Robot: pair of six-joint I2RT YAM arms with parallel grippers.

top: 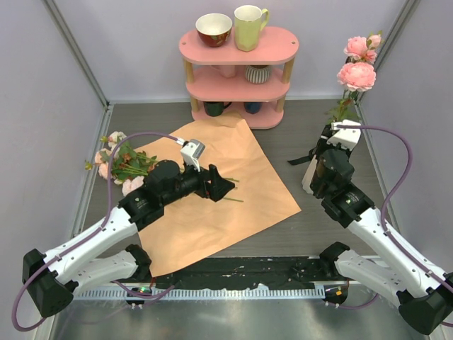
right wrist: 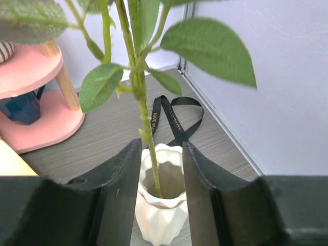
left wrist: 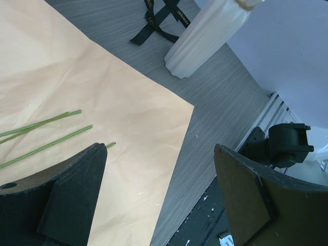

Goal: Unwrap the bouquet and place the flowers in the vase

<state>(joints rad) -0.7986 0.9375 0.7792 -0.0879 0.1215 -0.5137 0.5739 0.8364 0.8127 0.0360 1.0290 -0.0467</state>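
The bouquet's tan-orange wrapping paper (top: 212, 212) lies spread flat on the table. Several roses (top: 120, 164) lie at its left edge, and their green stems (left wrist: 46, 137) cross the paper. My left gripper (left wrist: 161, 148) hovers open over the paper's right part, holding nothing. The white ribbed vase (right wrist: 161, 210) stands at the right, with a leafy stem (right wrist: 147, 123) in it and pink blooms (top: 357, 71) on top. My right gripper (right wrist: 161, 148) is open just above the vase rim. The stem stands free between its fingers (right wrist: 120, 179).
The black ribbon (right wrist: 177, 115) lies loose on the table behind the vase. A pink three-tier shelf (top: 241, 49) with cups and mugs stands at the back centre. Grey walls close in the left and right sides, and the right one is near the vase.
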